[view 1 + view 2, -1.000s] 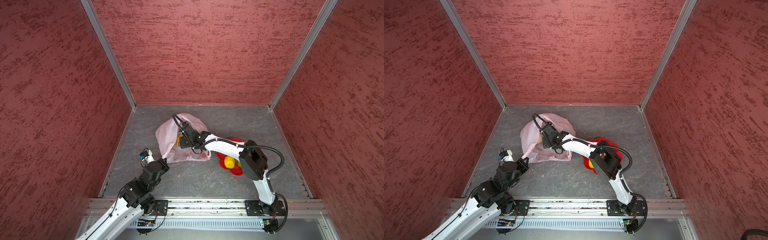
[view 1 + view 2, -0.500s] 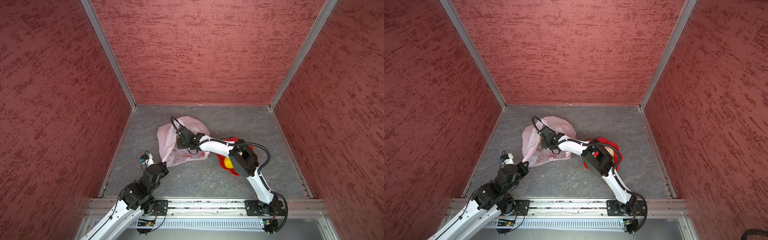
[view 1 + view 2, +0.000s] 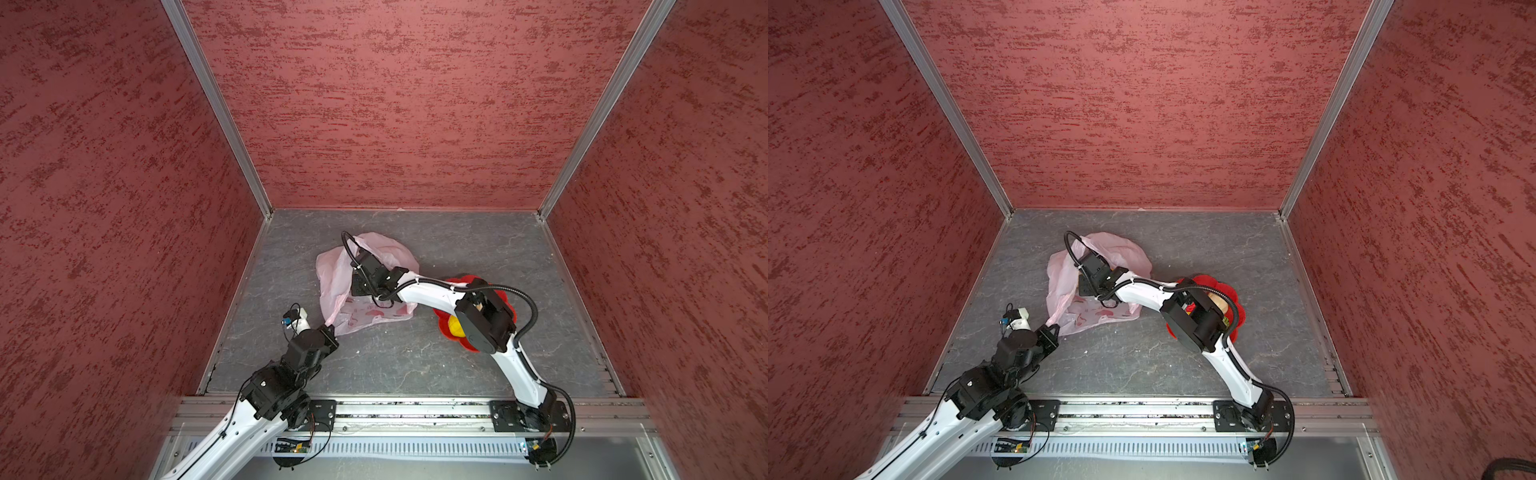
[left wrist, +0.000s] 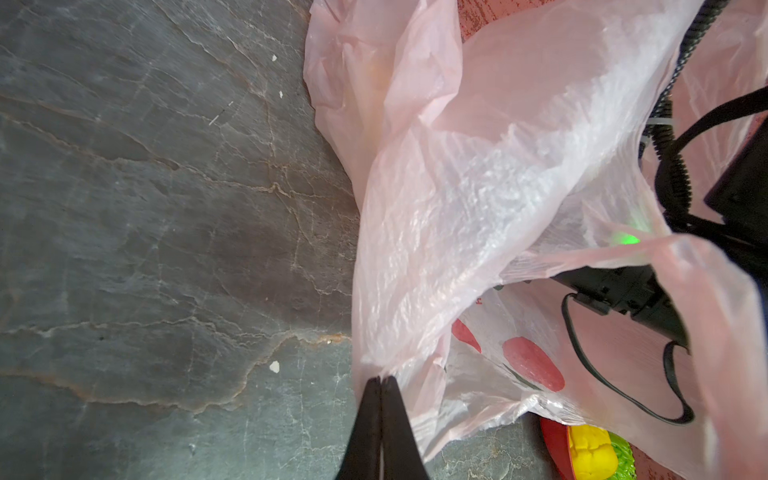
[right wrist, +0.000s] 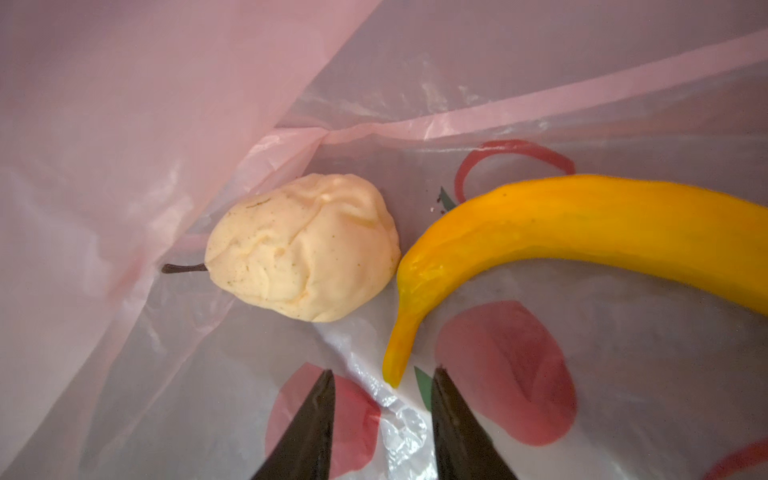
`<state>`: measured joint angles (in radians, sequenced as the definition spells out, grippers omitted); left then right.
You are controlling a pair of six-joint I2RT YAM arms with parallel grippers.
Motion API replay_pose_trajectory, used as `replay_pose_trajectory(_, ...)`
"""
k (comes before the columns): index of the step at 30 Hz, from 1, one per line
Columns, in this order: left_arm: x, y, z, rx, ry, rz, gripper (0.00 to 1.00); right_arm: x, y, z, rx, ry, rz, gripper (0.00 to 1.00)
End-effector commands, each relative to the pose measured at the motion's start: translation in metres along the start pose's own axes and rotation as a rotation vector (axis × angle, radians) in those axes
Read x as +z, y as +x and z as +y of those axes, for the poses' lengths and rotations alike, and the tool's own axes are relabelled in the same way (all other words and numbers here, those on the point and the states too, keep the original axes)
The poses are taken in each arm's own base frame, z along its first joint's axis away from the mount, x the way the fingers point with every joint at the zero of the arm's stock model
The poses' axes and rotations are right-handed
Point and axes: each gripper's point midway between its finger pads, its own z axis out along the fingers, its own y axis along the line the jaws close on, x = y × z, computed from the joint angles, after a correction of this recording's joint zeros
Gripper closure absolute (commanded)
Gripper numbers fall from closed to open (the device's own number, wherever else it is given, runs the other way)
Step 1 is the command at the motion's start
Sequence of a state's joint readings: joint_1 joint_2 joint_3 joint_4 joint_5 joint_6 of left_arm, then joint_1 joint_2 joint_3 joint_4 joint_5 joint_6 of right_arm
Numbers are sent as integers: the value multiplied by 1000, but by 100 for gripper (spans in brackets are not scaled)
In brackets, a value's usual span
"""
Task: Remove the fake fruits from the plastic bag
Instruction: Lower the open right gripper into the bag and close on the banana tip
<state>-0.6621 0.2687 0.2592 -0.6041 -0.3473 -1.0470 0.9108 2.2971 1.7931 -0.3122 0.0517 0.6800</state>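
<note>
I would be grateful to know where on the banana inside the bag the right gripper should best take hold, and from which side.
Probably the thin stem end of the banana, which lies between the open jaws of the right gripper. Advance straight ahead and close there: the neck is narrow, and the beige fruit crowds the bend.

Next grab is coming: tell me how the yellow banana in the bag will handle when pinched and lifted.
The banana looks rigid and probably light, a moulded toy. Its thin tapered tip, nearest the open right hand, may pivot or slip if pinched there. Being curved, it likely rocks rather than rolls.
</note>
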Motion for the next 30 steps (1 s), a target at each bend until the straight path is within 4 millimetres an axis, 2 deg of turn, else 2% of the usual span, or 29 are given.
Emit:
replay_pose_trajectory(1,0,-1,-5,4,29,-7,100,9,-8,2,27,-1,-23,63)
replay_pose_trajectory(14,-4,-2,-5,6,41,-8,100,27,-5,-5,19,54,7,66)
replay_pose_trajectory(30,-5,-1,-2,2,38,-12,100,37,7,-18,18,110,42,70)
